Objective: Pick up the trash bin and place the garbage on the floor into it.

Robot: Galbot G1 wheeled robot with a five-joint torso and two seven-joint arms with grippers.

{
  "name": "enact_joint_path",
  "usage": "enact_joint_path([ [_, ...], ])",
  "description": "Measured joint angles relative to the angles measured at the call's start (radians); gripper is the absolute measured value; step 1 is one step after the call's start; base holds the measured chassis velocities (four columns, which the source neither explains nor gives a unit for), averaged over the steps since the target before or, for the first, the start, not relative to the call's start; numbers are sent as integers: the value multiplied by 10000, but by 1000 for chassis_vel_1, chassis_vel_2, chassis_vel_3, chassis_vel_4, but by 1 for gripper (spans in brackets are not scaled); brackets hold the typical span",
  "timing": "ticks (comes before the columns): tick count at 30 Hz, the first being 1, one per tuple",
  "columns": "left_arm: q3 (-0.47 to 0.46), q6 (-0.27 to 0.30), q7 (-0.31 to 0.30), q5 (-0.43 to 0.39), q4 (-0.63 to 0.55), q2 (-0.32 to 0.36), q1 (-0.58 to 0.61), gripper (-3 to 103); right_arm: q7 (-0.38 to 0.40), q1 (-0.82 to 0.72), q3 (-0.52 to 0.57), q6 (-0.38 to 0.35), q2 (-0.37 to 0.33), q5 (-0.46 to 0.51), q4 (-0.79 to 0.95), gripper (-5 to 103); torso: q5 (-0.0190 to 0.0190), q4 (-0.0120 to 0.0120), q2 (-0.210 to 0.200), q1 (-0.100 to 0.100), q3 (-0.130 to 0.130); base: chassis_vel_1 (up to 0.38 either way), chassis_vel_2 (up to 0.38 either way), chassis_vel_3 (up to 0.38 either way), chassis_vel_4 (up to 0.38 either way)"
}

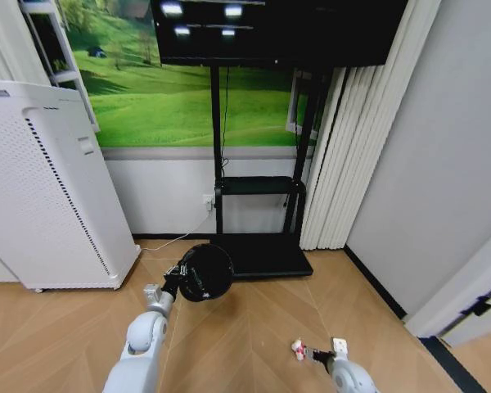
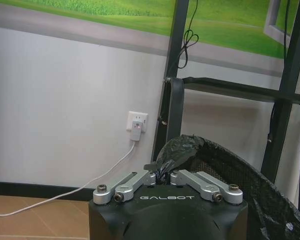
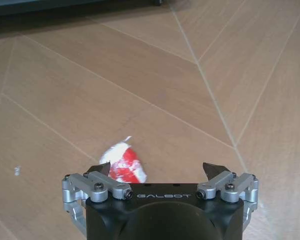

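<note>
- Two arms are showing in the head view, left one reaching forward, right one low at the frame's bottom edge.
- Left gripper is holding the trash bin off the floor, in front of the black TV stand base; the bin is tipping so its dark mouth is facing the head camera.
- Left wrist view: left gripper jaws are pinching together on the bin's rim and a bunched fold of black liner; the mesh wall is curving away beside it.
- Right gripper is hanging close above the floor, jaws standing wide apart and holding nothing.
- Right wrist view: right gripper is sitting over a red-and-white wrapper, which is lying on the parquet by one fingertip, off centre in the gap; whether they are touching, cannot tell.
- Head view: the same wrapper is lying just ahead of the right gripper, well apart from the bin.
- White perforated cabinet is standing at the left, against the wall.
- A white cable is running from a wall socket down to the floor.
</note>
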Motion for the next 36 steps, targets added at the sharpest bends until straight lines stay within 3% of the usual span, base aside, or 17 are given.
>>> enact_joint_path([
  [8, 39, -6, -2, 183, 4, -156, 56, 7, -861, 35, -93, 411, 475, -653, 32, 100, 0, 0, 0, 0, 0, 0, 0, 0, 0],
  [22, -29, -52, 18, 463, 16, -501, 65, 7, -955, 343, -274, 452, 559, -837, -502, 100, -1, 0, 0, 0, 0, 0, 0, 0, 0],
  [36, -143, -61, 106, 346, -59, -403, 60, 7, -1352, 1155, -734, 950, 996, -1938, -1957, 100, 0, 0, 0, 0, 0, 0, 0, 0, 0],
])
